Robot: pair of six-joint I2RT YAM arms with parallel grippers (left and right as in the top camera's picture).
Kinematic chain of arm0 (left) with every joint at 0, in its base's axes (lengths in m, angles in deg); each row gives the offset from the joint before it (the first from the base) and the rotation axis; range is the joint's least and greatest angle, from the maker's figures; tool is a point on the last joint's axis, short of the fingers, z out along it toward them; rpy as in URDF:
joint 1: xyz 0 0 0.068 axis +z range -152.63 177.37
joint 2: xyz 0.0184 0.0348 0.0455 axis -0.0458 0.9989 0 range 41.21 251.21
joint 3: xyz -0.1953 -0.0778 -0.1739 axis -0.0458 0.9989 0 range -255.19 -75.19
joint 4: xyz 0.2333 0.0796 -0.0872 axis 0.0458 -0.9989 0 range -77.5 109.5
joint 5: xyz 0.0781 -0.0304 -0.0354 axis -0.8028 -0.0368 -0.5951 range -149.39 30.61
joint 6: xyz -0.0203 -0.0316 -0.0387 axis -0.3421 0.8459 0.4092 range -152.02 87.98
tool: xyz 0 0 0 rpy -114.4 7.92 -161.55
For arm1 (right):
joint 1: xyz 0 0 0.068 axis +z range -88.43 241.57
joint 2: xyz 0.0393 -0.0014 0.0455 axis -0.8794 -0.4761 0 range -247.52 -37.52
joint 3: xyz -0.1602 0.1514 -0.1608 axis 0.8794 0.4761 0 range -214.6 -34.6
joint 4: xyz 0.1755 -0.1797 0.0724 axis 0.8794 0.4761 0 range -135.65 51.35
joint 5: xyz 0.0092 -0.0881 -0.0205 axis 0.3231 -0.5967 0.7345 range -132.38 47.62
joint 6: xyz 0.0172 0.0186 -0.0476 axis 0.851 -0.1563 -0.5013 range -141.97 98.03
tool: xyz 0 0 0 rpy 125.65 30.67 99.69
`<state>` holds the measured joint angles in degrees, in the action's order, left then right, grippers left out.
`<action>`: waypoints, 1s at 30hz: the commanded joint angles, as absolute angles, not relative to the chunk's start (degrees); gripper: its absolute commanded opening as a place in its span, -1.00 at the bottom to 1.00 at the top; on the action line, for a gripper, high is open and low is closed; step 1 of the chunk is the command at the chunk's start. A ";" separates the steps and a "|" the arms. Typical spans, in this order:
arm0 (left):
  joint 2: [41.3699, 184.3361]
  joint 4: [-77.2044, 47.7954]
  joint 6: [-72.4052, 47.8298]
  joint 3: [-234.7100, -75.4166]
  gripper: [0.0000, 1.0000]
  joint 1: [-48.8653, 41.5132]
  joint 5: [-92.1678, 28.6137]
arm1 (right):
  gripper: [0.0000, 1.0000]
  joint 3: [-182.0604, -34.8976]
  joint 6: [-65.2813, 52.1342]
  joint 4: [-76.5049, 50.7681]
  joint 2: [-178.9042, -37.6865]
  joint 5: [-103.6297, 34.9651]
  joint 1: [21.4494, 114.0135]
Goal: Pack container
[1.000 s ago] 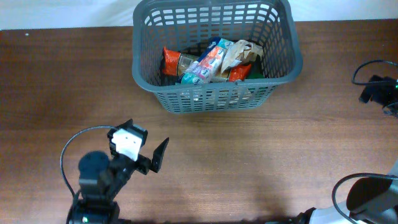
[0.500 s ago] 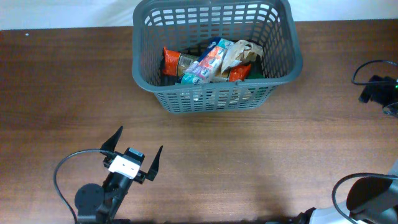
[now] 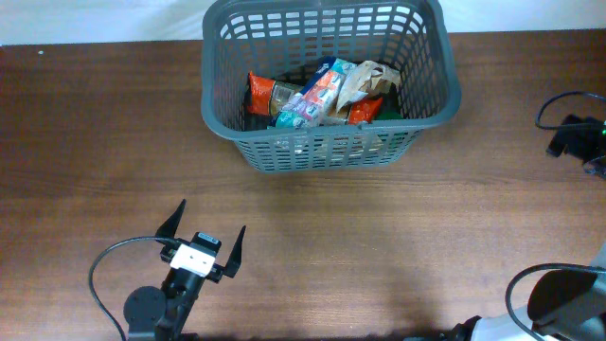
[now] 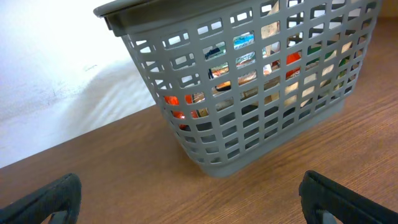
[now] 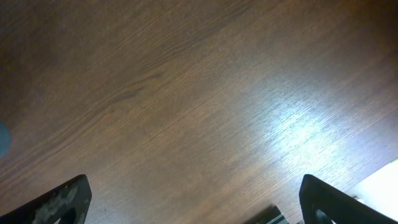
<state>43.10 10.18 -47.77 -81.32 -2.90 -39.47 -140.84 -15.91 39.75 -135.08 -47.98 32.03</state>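
Grey container (image 3: 322, 149) sat upper centre of the overhead view, snack packets (image 3: 317, 95) inside, left gripper (image 3: 210, 220) at lower left, jaws spread wide, empty, right gripper (image 5: 196, 199) likewise spread above the wooden table (image 5: 186, 93)

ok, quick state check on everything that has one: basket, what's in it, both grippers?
container: upright on the table, loaded.
snack packets: piled on the container's base, all below its rim.
left gripper: open, empty, above bare table, apart from the container's near side.
right gripper: open, empty, only bare wood beneath it.
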 commanded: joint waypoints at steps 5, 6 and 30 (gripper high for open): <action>41.48 10.55 -48.87 -78.43 0.99 -2.55 -41.39 | 0.98 -140.66 -15.25 39.77 -134.38 -48.88 31.90; 41.48 10.55 -48.84 -78.08 0.99 -2.55 -41.39 | 0.98 -140.66 -15.25 39.75 -134.38 -48.88 31.90; 41.50 10.55 -48.82 -78.06 0.99 -2.55 -42.51 | 0.98 -140.66 -15.25 39.75 -134.38 -48.88 31.92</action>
